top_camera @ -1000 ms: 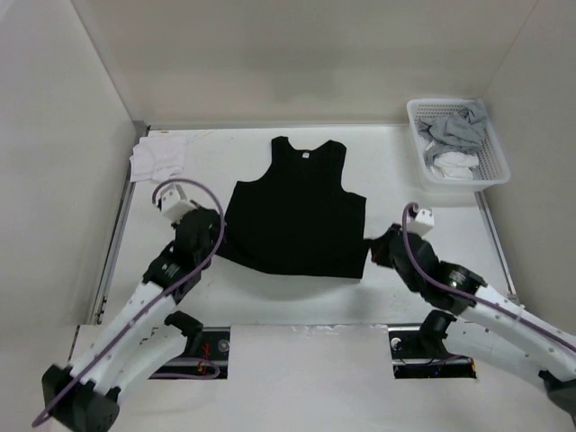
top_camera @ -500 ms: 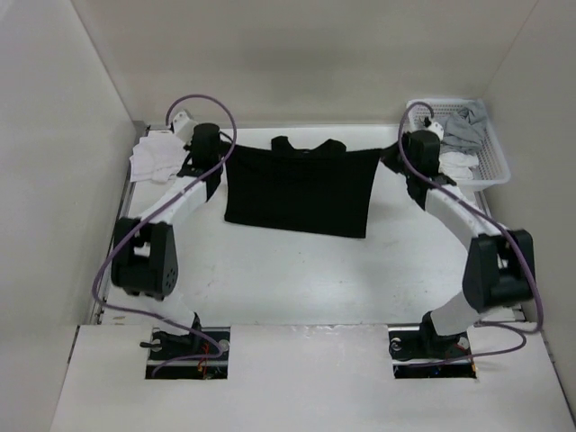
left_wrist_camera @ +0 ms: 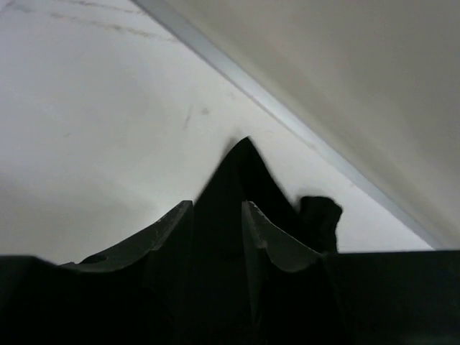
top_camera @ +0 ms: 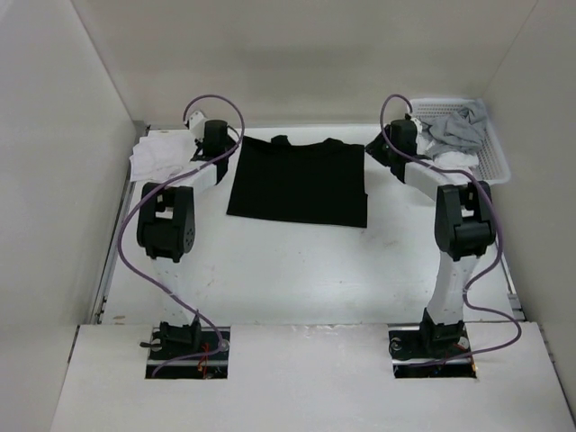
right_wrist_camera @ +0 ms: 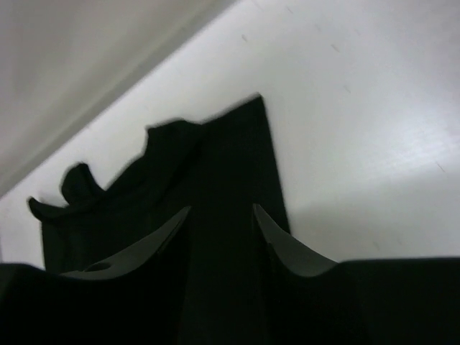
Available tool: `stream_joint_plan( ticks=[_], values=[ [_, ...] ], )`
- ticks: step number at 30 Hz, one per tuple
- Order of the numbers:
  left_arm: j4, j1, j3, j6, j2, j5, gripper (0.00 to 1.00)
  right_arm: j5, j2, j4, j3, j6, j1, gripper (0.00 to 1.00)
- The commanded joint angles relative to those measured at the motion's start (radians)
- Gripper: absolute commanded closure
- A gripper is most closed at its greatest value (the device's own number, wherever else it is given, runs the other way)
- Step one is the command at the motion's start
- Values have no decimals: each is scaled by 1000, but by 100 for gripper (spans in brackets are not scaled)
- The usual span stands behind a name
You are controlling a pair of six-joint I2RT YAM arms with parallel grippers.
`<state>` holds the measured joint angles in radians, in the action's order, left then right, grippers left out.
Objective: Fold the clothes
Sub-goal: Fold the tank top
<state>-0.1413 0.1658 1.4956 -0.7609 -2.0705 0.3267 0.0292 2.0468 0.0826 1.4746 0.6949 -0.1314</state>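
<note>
You have the black T-shirt point(top_camera: 297, 184) lying on the table point(top_camera: 297, 279), in the far middle part, close to the back wall. It is doubled over into a broad flat block, with the neckline showing at its far edge. Both of your arms are stretched out to the far side, one at each far corner of the shirt. The left gripper point(left_wrist_camera: 215, 226) has its two fingers point(left_wrist_camera: 162, 233) parted; black fabric fills the gap between them and runs on to a point on the table just beyond. You cannot tell from the wrist view whether the fingers touch that fabric, but they are not pinched together on it. The right gripper point(right_wrist_camera: 219, 230) is likewise parted, rather wide, with the shirt's far right corner lying between and past its fingers point(right_wrist_camera: 291, 248). That corner looks flat on the table. A crumpled white cloth point(top_camera: 155, 160) sits at the far left, just beside your left arm. A white basket point(top_camera: 498, 166) with grey and white garments point(top_camera: 454, 135) stands at the far right, near your right arm.
</note>
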Motion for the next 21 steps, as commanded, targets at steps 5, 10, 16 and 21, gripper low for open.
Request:
stream_joint_plan(
  ticks=[5, 10, 16, 21],
  values=[
    [-224, 30, -619, -70, 476, 31, 66, 150, -442, 181, -431, -20, -151, 84],
    [-270, 7, -877, -132, 578, -145, 62, 161, -603, 223, -670, 21, -193, 100],
    [-271, -12, -956, -169, 596, -252, 59, 181, -787, 238, -864, 25, -221, 79],
    [-302, -30, -953, -215, 520, -224, 59, 178, -824, 246, -962, 38, -215, 63]
  ],
)
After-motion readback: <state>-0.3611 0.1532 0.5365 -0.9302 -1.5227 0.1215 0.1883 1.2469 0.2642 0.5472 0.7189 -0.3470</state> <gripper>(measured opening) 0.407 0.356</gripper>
